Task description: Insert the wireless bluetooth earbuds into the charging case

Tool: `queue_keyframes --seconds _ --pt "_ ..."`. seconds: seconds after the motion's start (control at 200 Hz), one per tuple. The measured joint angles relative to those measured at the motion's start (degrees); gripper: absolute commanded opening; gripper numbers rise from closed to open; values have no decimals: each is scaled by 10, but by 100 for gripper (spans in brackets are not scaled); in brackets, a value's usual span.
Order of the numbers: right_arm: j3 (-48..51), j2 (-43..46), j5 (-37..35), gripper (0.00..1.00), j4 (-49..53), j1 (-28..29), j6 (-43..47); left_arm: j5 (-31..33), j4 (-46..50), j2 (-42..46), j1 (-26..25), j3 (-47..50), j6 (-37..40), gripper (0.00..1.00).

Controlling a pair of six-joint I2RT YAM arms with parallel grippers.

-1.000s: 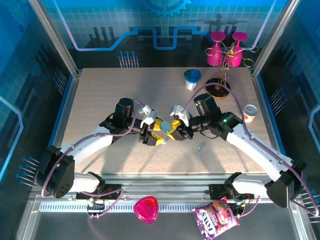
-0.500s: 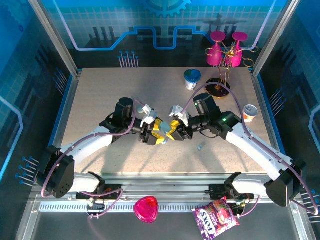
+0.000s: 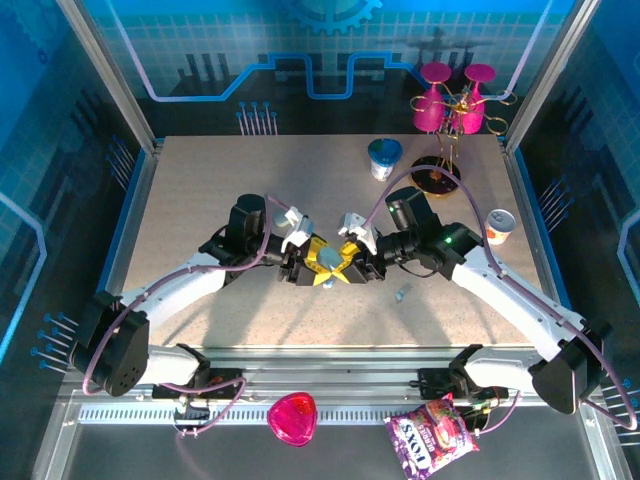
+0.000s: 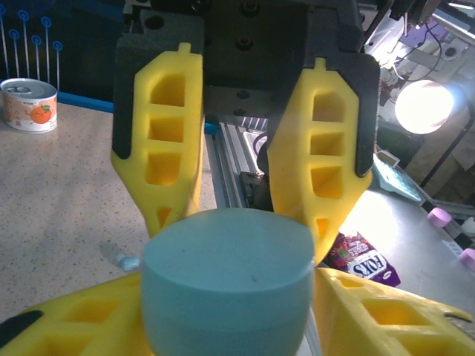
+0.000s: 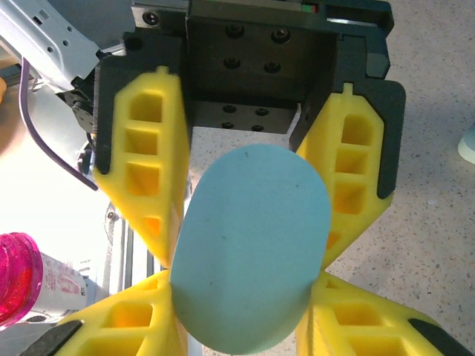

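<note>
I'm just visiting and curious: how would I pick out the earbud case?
Find the speckled table, then its middle, where the left claw and right claw meet. Both pinch the case, a smooth pale-blue pebble, far bigger than the tiny buds lying beside them.

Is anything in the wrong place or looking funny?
Yes. Two tiny earbuds lie loose on the table, apart from the light-blue charging case that the left gripper and right gripper both pinch. A candy bag sits off the table, by the front rail.
</note>
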State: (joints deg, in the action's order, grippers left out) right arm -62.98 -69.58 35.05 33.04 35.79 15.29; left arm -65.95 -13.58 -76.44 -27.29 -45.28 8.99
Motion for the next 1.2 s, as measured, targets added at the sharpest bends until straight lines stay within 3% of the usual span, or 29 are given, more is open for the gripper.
queue_keyframes --seconds 0.3,0.565,1.201 --pt "0 0 -1 36 5 2 9 0 5 0 1 0 0 30" --pt "5 5 -19 70 -7 1 0 3 -3 0 0 0 2 29" --pt "56 71 -51 72 -113 -70 -108 20 -20 0 -2 1 55 30"
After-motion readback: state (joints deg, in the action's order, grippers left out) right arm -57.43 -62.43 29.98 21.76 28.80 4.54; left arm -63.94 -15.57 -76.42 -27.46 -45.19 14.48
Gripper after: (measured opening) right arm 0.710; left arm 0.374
